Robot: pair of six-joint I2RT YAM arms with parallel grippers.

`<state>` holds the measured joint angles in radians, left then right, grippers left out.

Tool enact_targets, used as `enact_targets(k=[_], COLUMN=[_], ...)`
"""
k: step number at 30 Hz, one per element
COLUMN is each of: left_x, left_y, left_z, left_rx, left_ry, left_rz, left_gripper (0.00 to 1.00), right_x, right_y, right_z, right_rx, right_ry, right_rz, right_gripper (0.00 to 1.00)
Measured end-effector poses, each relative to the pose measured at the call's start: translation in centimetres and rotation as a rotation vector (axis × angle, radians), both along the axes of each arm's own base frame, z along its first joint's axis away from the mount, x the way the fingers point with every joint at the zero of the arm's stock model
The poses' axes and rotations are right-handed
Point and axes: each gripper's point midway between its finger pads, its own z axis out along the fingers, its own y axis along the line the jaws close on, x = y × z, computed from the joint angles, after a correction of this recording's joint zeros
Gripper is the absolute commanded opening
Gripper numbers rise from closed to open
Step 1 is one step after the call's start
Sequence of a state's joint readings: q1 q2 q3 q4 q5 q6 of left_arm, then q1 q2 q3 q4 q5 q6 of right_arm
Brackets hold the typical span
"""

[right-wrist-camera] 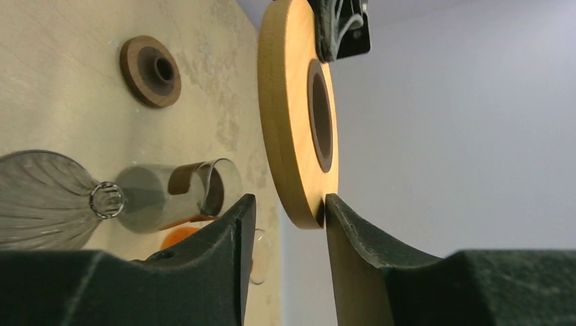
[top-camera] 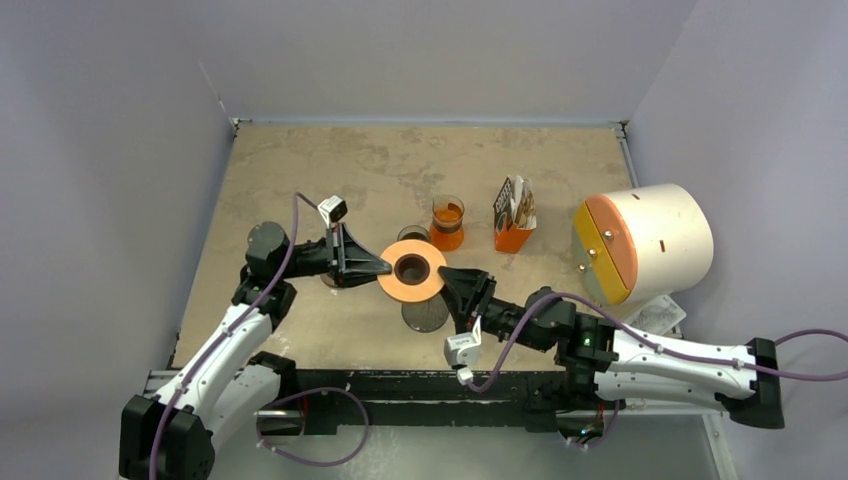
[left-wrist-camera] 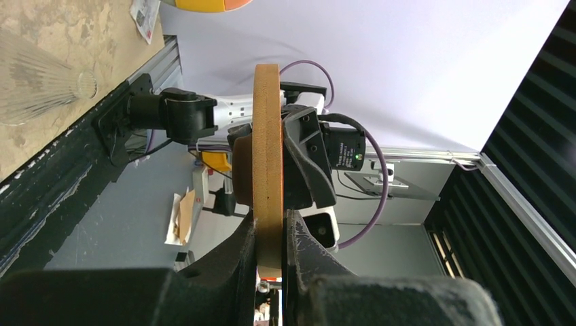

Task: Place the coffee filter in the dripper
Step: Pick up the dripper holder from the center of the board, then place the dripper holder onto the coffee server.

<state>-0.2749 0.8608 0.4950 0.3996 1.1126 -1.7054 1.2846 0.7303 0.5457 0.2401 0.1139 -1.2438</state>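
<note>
Bright even light, soft shadows, wrist-view foregrounds blurred

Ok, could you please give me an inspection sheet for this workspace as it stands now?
Surface: tan table, mottled.
Job's things: ring held off the table between both grippers; glass dripper on the table below it; orange carton upright, possibly filters.
Clutter: glass, brown disc, white drum, leaflet.
Grippers: left gripper shut on ring; right gripper open around its rim.
Cables: purple cables, running along both arms.
Surroundings: grey walls.
</note>
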Motion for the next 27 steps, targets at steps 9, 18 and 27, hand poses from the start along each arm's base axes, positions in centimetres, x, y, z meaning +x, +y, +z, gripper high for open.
enact_targets(k=[9, 18, 27], left_x=[1.3, 3.9, 6.6], left_y=[0.0, -0.3, -0.6], left_z=[-1.4, -1.2, -2.4], left_rx=[0.035, 0.117, 0.141], left_ry=[-0.007, -0.116, -0.18], left_rz=[0.016, 0.051, 0.129], left_gripper=[0.0, 0.0, 0.0], right_x=[0.4, 1.4, 2.4], right_y=[-2.9, -6.1, -8.7], right_z=[2.6, 5.0, 3.2], right_rx=[0.119, 0.278, 0.43], right_ry=[0.264, 0.567, 0.835], right_rz=[-0.128, -0.337, -0.611], right_gripper=[0.48, 0.67, 0.76])
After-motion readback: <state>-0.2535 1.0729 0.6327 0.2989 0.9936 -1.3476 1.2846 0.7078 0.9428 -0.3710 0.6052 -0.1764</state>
